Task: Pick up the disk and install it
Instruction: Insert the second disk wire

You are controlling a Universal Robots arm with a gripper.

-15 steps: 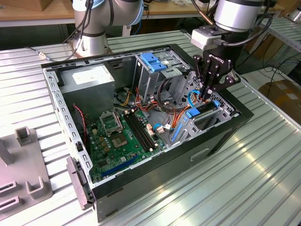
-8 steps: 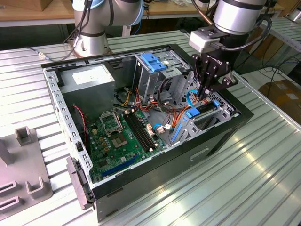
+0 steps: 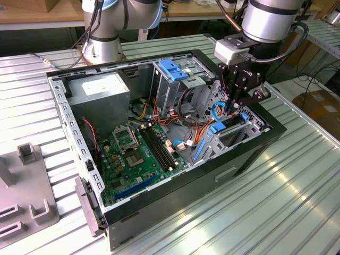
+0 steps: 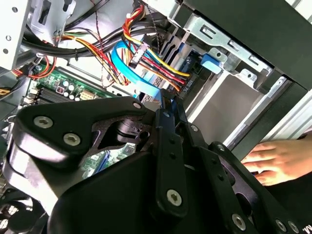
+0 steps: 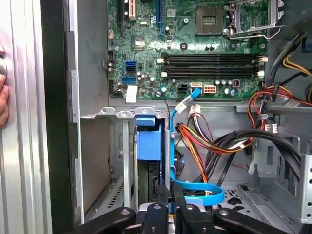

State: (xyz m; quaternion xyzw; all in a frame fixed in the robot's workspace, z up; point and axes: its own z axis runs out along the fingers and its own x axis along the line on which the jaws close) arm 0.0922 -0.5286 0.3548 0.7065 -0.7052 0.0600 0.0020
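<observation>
The gripper (image 3: 237,104), closed on the blue cable's end, holds it beside the disk in its slot at the case's (image 3: 249,154) right end in the exterior view; pressing straight, clear of other cables (image 5: 200,146), seems wise.

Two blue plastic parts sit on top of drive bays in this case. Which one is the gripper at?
The gripper is at the disk, blue-framed and standing in the bay near the case's front edge. The other, the blue bracket, sits atop the silver drive cage, apart from the gripper.
</observation>
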